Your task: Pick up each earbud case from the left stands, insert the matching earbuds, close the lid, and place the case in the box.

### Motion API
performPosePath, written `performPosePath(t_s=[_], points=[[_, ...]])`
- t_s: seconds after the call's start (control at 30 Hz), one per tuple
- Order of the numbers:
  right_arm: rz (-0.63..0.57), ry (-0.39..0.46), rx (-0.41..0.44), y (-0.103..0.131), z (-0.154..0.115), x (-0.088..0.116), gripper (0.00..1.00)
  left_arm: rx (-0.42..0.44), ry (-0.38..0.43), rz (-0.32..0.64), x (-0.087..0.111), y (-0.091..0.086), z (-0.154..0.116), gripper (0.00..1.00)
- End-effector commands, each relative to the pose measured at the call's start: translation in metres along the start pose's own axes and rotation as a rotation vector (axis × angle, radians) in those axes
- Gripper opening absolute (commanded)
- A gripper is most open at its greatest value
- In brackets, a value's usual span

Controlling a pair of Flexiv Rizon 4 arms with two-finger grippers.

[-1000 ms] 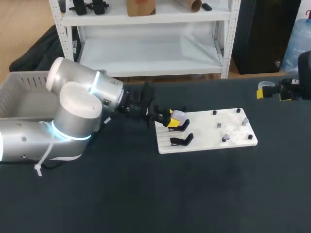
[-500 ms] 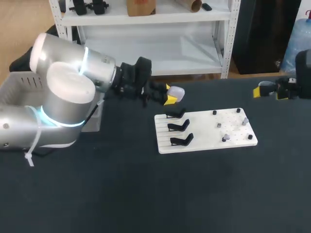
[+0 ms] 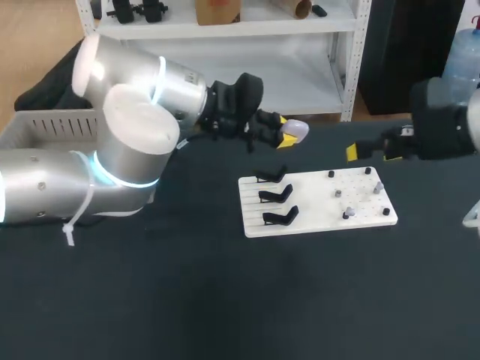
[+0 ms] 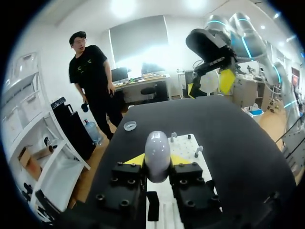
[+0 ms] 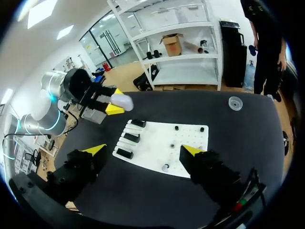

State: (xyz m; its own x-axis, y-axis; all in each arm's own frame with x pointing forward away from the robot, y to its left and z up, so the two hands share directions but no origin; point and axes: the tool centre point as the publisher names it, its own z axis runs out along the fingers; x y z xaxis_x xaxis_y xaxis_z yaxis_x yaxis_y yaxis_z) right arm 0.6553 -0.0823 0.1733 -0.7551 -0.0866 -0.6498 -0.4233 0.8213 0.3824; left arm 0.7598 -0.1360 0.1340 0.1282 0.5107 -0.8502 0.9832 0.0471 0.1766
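Left gripper [image 3: 287, 138], upper centre of head view: jaws pinching pale lilac egg-shaped earbud case [image 3: 298, 129] from two sides. Case held in air over dark table [image 3: 225, 300], just behind white rectangular board [image 3: 315, 217].
Three black stands [image 3: 274, 196] on board's left half: all bare.
Small pale earbuds [image 3: 346, 214] on pegs, board's right half.
Right gripper [image 5: 144, 150]: jaws spread wide, empty, above board.
Step, as judged: pickup done, insertion pending.
Lid looks shut. Next move calls for lid opened, case steadied, right gripper fetching earbud.
Grey slatted box [image 3: 45, 127] at far left.
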Motion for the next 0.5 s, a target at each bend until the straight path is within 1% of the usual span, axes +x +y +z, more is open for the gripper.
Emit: performPosePath(t_s=[0.03,0.1,0.3,0.5], points=[[-0.002,0.021,0.007,0.010,0.014,-0.001,1.00,0.029,-0.004,0.017,-0.007,0.003,0.014,0.00],[-0.005,0.030,0.009,0.012,0.020,-0.001,1.00,0.038,-0.011,0.031,-0.010,-0.001,0.015,0.00],[-0.003,0.050,0.002,0.014,0.030,-0.004,1.00,0.056,-0.020,0.082,-0.023,-0.021,0.013,0.00],[-0.011,0.064,-0.010,0.018,0.037,-0.008,1.00,0.042,-0.027,0.107,-0.027,-0.026,0.007,0.00]])
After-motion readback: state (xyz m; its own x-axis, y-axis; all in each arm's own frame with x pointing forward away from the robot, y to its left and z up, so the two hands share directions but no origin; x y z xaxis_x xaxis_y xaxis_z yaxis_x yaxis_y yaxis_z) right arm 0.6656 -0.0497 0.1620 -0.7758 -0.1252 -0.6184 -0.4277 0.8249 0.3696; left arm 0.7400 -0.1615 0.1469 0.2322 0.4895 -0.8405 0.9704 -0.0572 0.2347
